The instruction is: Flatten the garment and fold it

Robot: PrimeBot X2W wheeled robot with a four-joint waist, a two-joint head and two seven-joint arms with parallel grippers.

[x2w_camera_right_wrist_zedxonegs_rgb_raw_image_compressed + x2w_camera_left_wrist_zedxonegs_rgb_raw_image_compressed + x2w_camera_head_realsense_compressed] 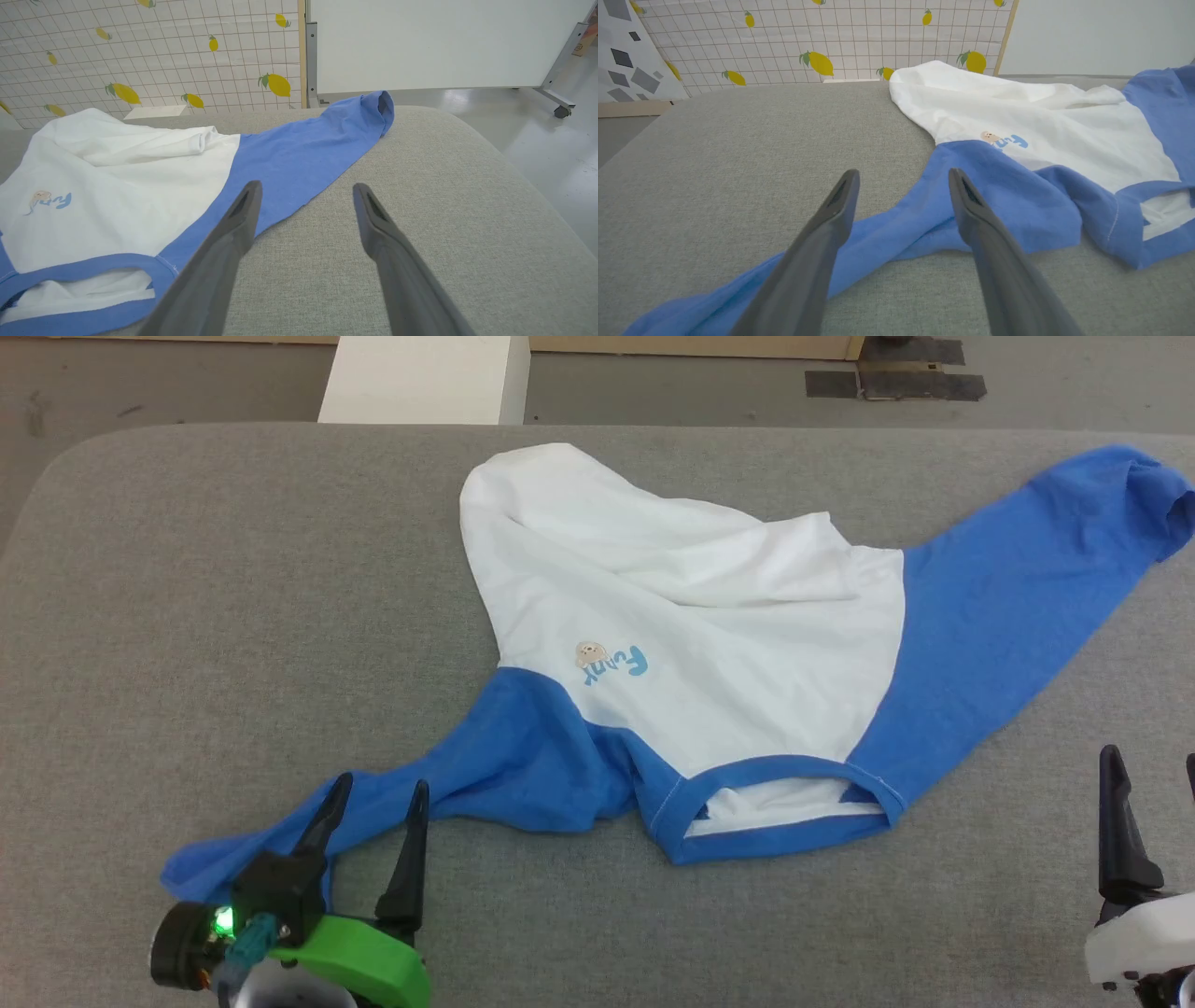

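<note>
The grey cloth-covered tabletop (187, 616) carries the soft white cotton T-shirt with bright blue sleeves and neckband (709, 644), rumpled at its middle, neckband toward the robot. Flattening likely comes first. The left jaws, wide open astride the twisted blue sleeve (485, 775), should pinch near its cuff and draw outward. The right jaws, open over bare tabletop, should take the spread blue sleeve (1008, 597).

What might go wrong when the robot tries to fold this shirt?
1. The left gripper hangs open over the twisted left sleeve. It may pinch two layers and pull the garment more crooked.
2. The right sleeve ends near the far edge of the table. A tug could slide it off.
3. The white body is bunched. Folding before smoothing would probably trap wrinkles.
</note>
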